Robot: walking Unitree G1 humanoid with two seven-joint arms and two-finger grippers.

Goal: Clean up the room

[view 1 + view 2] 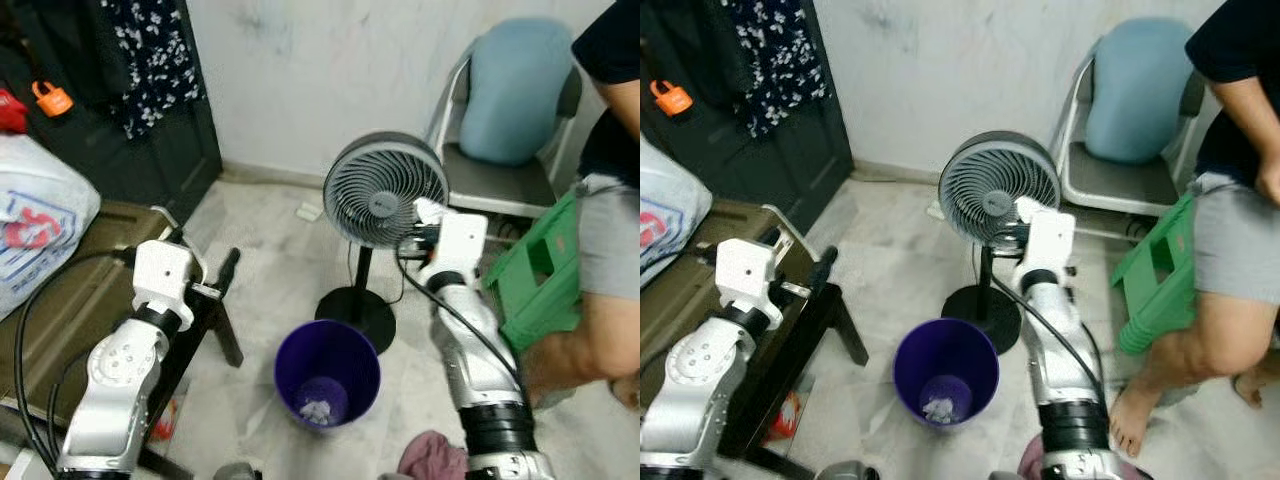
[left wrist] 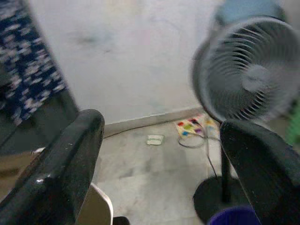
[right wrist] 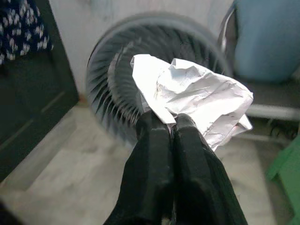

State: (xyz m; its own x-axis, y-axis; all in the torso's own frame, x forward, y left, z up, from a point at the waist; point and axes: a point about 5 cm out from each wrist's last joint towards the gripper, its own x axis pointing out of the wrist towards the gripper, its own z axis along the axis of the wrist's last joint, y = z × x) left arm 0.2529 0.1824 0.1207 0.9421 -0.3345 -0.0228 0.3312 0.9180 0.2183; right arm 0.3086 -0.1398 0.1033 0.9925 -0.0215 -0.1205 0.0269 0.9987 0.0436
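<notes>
My right gripper (image 3: 171,123) is shut on a crumpled white paper ball (image 3: 197,96). It is held up in front of the grey pedestal fan (image 1: 385,190), above and to the right of the purple bin (image 1: 328,350). The bin stands on the floor between my arms and holds a small wad of white paper (image 1: 318,408). My left gripper (image 2: 161,126) is open with nothing between its fingers, raised over the edge of the dark low table (image 1: 80,300) on my left.
A person (image 1: 600,250) stands at the right beside a green plastic stool (image 1: 540,270). A chair with a blue cushion (image 1: 515,90) is behind the fan. A pinkish cloth (image 1: 435,455) lies on the floor near my right arm. A white plastic bag (image 1: 40,220) rests on the table.
</notes>
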